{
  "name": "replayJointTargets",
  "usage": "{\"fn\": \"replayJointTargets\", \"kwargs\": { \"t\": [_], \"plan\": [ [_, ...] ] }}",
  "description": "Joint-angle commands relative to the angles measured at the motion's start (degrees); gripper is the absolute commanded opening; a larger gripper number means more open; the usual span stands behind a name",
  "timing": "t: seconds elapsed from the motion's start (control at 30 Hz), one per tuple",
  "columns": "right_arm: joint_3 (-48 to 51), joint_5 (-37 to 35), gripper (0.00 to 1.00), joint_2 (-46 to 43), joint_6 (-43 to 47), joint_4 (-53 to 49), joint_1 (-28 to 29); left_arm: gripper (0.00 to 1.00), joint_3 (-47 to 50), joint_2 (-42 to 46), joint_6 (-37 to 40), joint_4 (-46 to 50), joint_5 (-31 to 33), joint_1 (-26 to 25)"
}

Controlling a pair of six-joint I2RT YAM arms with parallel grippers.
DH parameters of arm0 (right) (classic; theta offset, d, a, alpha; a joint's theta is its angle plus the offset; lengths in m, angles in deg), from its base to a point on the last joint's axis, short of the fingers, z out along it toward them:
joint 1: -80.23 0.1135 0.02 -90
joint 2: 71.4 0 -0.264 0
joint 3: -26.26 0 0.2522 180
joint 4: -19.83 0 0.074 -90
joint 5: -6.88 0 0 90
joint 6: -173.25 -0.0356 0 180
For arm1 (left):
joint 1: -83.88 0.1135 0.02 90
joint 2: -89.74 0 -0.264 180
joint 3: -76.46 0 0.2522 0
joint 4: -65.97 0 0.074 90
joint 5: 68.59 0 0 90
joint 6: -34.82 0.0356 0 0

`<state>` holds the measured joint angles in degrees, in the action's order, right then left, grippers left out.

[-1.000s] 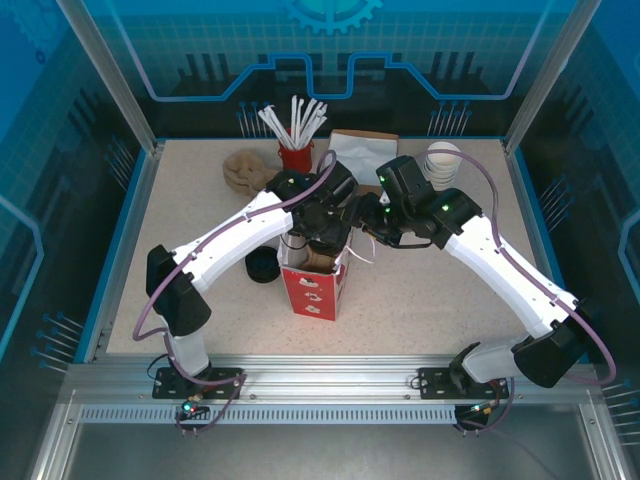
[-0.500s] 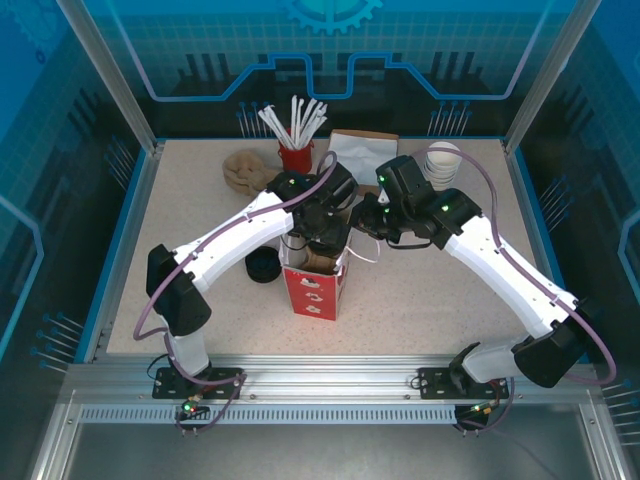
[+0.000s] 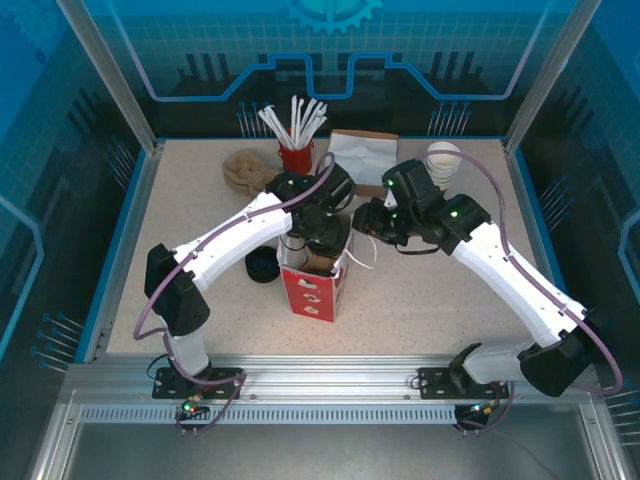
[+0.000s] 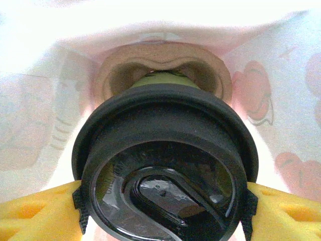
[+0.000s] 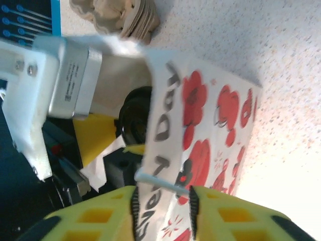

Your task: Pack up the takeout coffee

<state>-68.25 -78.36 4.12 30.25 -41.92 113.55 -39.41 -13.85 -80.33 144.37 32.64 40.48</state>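
Observation:
The takeout coffee (image 4: 165, 165) fills the left wrist view, its black lid facing me and a strip of green side above. My left gripper (image 4: 164, 201) is shut on it, a yellow finger (image 4: 40, 211) pressing each side of the lid. It hangs inside the white and red paper bag (image 3: 312, 285), over a brown cardboard carrier (image 4: 210, 75) at the bottom. My right gripper (image 5: 163, 201) is open, its jaws apart around the bag's rim (image 5: 210, 115) and white handle (image 5: 160, 182). In the top view the left gripper (image 3: 318, 232) is at the bag's mouth and the right gripper (image 3: 362, 222) at its right edge.
Behind the bag stand a red cup of straws (image 3: 296, 155), a stack of brown carriers (image 3: 243, 170), flat paper bags (image 3: 362, 155) and a stack of cups (image 3: 443, 160). A low stack of black lids (image 3: 263, 265) lies left of the bag.
My right arm has shifted slightly to the right at the bag's edge. The left arm and the cup have stayed put in the bag.

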Motion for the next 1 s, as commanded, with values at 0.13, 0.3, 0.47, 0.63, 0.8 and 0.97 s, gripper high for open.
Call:
{"fn": "replayJointTargets", "kwargs": {
  "t": [0.13,0.3,0.47,0.63,0.8,0.97],
  "plan": [
    [-10.1,10.0,0.48,4.5,23.8,1.5,-10.8,0.75,0.1,4.2,2.9,-0.6,-1.8,0.5],
    [-19.8,19.4,0.52,14.8,37.0,-1.0,-12.0,0.75,-0.7,4.6,3.2,0.5,-1.3,0.5],
    [-28.9,24.0,0.53,24.5,44.5,-7.5,-12.1,0.75,-1.7,4.8,3.2,2.4,-0.7,0.7],
    [-33.3,27.0,0.53,29.1,49.8,-10.3,-12.4,0.75,-1.9,5.9,3.1,3.4,-0.6,1.0],
    [-35.2,32.5,0.54,31.7,54.9,-14.0,-12.9,0.76,-2.3,6.7,3.2,4.1,-0.9,1.7],
    [-35.7,37.7,0.55,32.2,59.2,-15.8,-13.4,0.76,-3.0,6.9,3.5,4.6,-1.5,1.9]
  ]
}}
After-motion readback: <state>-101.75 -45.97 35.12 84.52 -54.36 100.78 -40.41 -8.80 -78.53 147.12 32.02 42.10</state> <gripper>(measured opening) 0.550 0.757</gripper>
